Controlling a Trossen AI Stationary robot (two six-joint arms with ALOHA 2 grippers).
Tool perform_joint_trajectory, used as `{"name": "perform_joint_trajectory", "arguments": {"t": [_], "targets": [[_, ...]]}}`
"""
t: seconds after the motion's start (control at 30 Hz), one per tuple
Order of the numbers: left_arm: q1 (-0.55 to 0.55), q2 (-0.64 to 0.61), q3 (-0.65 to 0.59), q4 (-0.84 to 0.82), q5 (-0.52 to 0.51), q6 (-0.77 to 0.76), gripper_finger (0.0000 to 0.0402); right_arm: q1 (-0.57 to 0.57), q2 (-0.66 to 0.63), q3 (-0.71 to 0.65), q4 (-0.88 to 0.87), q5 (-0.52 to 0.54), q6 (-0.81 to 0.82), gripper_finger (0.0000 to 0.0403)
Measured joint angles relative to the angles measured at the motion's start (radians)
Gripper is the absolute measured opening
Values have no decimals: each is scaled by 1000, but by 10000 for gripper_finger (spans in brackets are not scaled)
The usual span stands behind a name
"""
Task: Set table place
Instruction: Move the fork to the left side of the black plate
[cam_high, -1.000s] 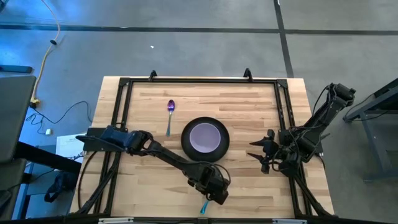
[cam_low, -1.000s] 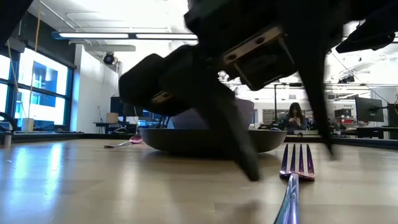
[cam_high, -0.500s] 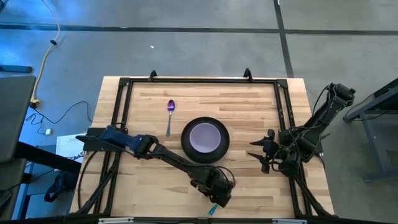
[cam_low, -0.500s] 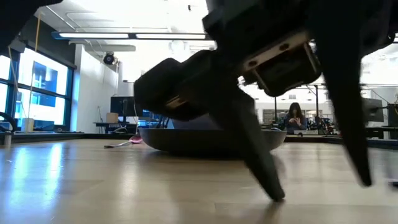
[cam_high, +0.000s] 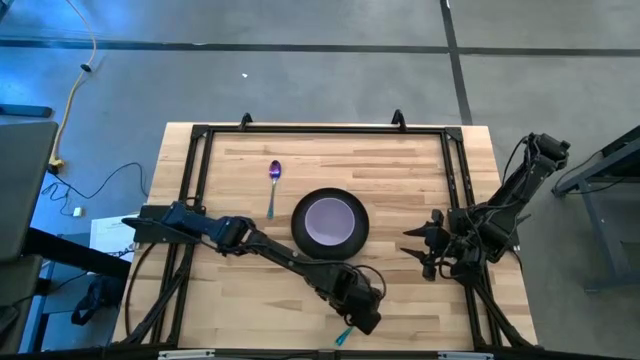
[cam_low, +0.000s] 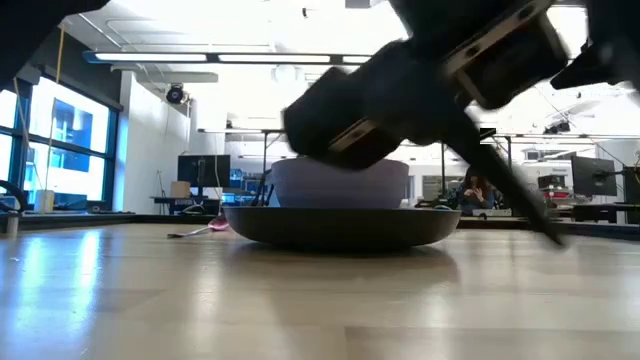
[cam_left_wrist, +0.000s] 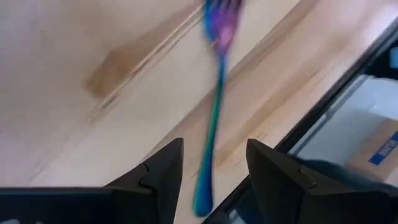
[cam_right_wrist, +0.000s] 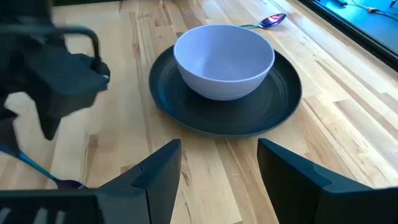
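My left gripper (cam_high: 365, 318) (cam_left_wrist: 214, 143) is low near the table's (cam_high: 400, 160) near edge, open and tipped. The teal-handled fork (cam_left_wrist: 211, 124) lies flat between its fingers; only the handle's end (cam_high: 342, 338) shows from above. The dark grey plate (cam_high: 330, 240) sits mid-table with the lavender bowl (cam_high: 330, 220) standing in it. The spoon (cam_high: 273, 180) lies flat to the left of the plate, its purple head toward the far edge. My right gripper (cam_high: 415, 248) (cam_right_wrist: 217, 146) waits open to the right of the plate. My left gripper stands over the fork's handle (cam_left_wrist: 208, 168) with one finger on either side, coming down at a slant from the left. The fork lies on the table. Whether either finger touches it, I cannot tell.
A black metal frame (cam_high: 195, 180) runs around the table's edges. Bare wood lies right of the plate and along the far edge. In the low view a person (cam_low: 475, 190) sits far off in the room behind.
My left gripper has moved toward the table's right along the near edge, its fingers still slanting. The fork has slid toward the right with it and left the low view. Plate, bowl and spoon have stayed put.
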Motion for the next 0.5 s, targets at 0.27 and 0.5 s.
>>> {"name": "perform_joint_trajectory", "arguments": {"t": [0.27,0.5], "targets": [[6,0,13,76,-86,94,165,0,0,0,8,-6,13,204],[15,-1,13,64,-113,101,165,5,0,0,16,-15,30,204]]}}
